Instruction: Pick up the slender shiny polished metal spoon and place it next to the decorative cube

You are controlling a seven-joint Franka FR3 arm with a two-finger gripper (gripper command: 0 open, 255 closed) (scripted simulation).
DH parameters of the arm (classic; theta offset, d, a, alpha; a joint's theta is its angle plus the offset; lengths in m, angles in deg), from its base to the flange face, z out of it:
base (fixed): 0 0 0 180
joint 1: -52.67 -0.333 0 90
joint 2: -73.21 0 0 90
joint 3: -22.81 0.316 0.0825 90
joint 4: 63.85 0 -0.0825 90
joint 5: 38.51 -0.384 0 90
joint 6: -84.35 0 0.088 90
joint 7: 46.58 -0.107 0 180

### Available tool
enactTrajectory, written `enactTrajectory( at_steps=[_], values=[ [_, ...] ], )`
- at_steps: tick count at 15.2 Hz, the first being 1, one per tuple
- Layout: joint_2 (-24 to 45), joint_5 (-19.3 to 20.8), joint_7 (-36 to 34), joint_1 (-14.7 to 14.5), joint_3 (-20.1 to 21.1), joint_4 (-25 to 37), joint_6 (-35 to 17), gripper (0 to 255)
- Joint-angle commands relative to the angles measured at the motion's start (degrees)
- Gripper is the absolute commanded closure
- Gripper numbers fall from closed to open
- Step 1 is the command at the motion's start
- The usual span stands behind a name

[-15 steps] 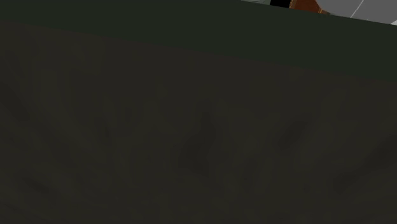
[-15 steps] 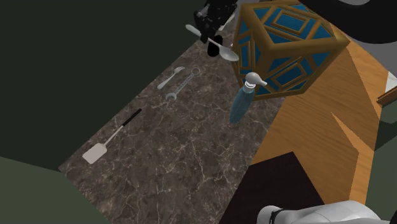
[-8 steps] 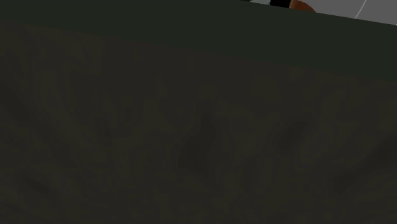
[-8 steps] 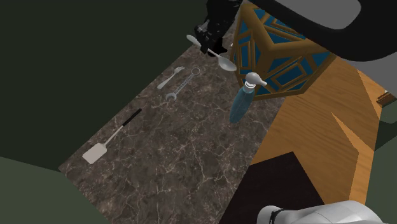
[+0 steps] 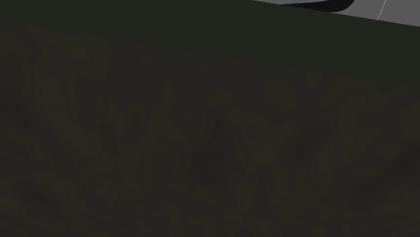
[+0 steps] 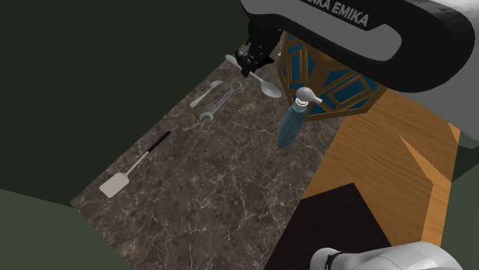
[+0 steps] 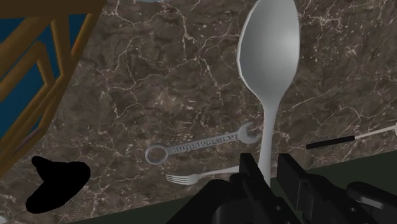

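1. Hand [image 6: 250, 58] sits in the upper middle of the second exterior view, at the far end of the dark marble surface [image 6: 215, 192]. Its two black fingers [image 7: 252, 175] are closed to a narrow gap on the handle of the metal spoon [image 6: 262, 79].
2. In that view the spoon's long axis runs from upper left to lower right. The short handle end sticks out at the hand's upper left, and the bowl points to the lower right, toward the decorative cube [image 6: 326, 77].
3. In the wrist view the spoon [image 7: 268, 51] reaches straight out from between the fingers, bowl farthest from the hand [image 7: 271, 175] and hollow side facing the camera. Its neck crosses in front of one end of a wrench [image 7: 200, 143].
4. The cube, a golden-brown frame with blue panels, is at the upper right of the second exterior view, just right of the spoon's bowl. The white arm [image 6: 361, 31] covers its top.
5. A translucent blue spray bottle [image 6: 292, 121] with a white nozzle stands just below the cube; I cannot tell what is in it.
6. A fork [image 6: 206, 93] and the wrench [image 6: 221, 102] lie side by side left of the bottle. A spatula [image 6: 134, 165] with a black handle lies well apart at the lower left.
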Motion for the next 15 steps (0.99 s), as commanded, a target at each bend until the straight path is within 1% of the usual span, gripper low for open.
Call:
enactTrajectory(
  at_steps=[1,15],
  values=[
    [-0.2,-0.1,0.3,0.0,0.0,-1.7,-1.5,255],
    [0.2,-1.0,2.3,-0.2,0.3,-12.0,-12.1,255]
  ],
)
